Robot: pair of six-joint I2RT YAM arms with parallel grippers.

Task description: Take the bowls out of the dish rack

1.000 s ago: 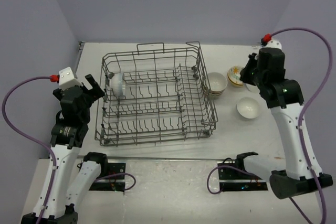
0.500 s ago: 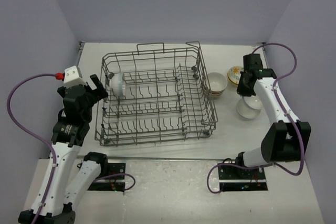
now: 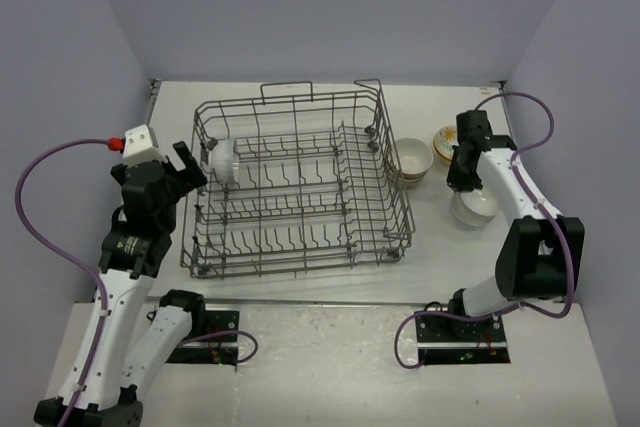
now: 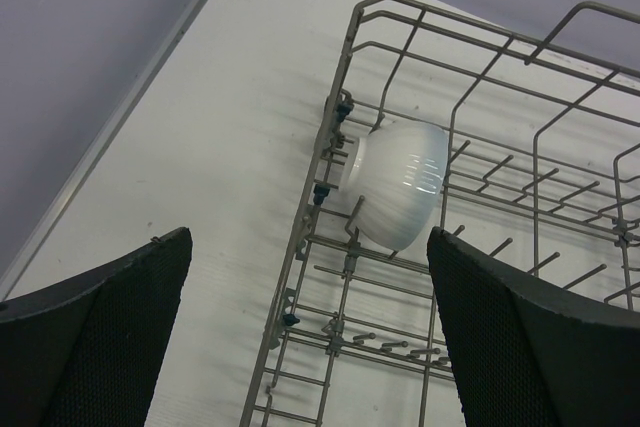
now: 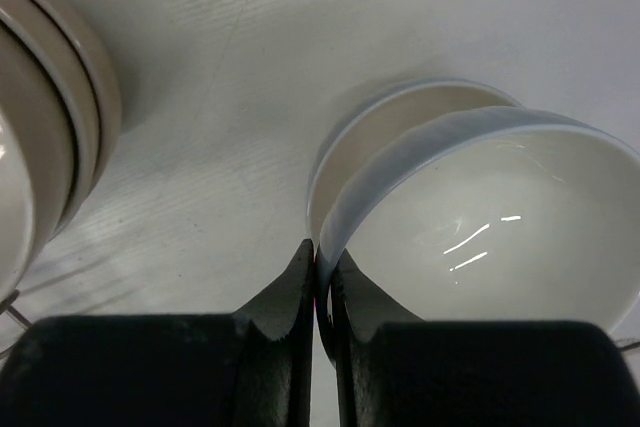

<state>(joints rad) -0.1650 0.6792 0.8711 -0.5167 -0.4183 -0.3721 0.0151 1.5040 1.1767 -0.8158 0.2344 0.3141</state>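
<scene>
As right fingers [image 5: 285,307] pinch a white bowl [image 5: 500,217] at its rim, left fingers [image 4: 110,347] wide, racked bowl [image 4: 400,182] ahead between them

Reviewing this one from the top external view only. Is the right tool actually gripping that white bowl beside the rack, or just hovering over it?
Observer: Gripping. The right wrist view shows the right tool shut on the white bowl, pinching its rim.
Operator: Is that a single bowl there?
Observer: No. A second bowl sits on the table right under it, and the held one is tilted over it.
Operator: And the left side?
Observer: The left wrist view shows the left tool wide open, short of the ribbed bowl, which lies on its side against the dish rack end wall.
</scene>
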